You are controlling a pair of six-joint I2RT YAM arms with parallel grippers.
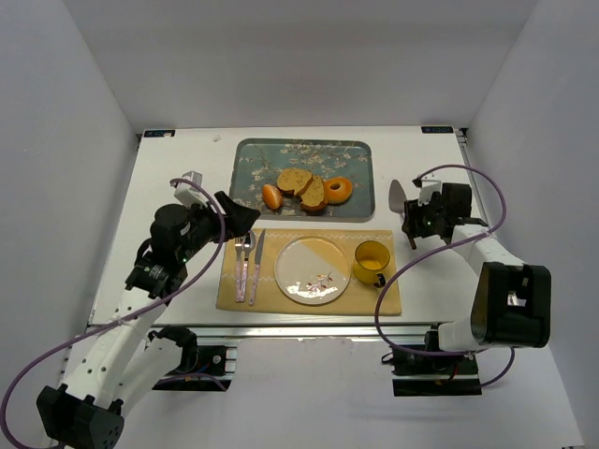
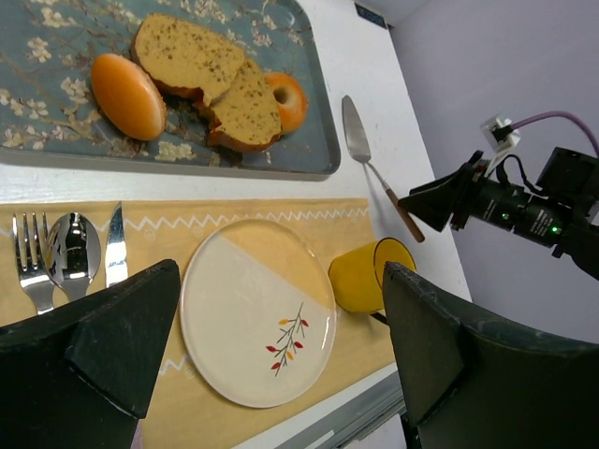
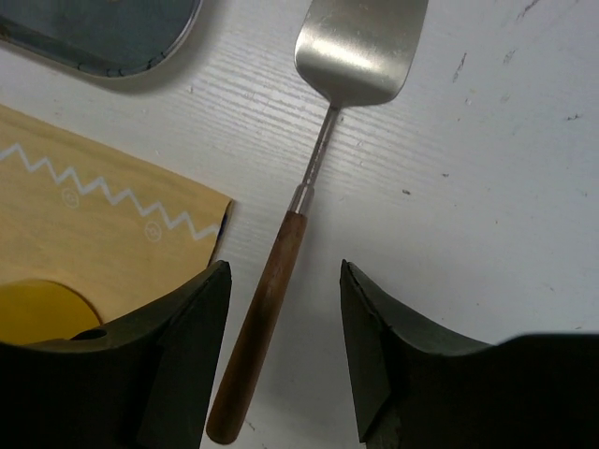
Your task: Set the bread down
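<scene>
As the right hand [image 3: 284,309] straddles the spatula [image 3: 360,47] handle part-open, gripping nothing, we see the left hand [image 2: 281,281] wide and empty; bagel [image 1: 338,190] a glossy golden-orange ring on tray [image 1: 253,159].

The right gripper [image 3: 284,276] hangs over a white table [image 3: 487,187], its two dark fingers [image 3: 178,346] rising from the bottom edge at 7 and 5 o'clock. Between them lies a spatula [image 3: 300,198]: the wooden handle runs from 6 o'clock up toward the centre, and the thin metal shaft carries on to a flat steel blade at 12 o'clock. The jaws stand apart, with bare table showing on either side of the handle. At 11 o'clock sits the rounded corner of a grey-blue tray [image 3: 103,37]. At 9 o'clock a tan placemat [image 3: 103,234] with a white zigzag line ends just beside the handle. A yellow cup [image 3: 37,313] peeks out at 8 o'clock.
</scene>
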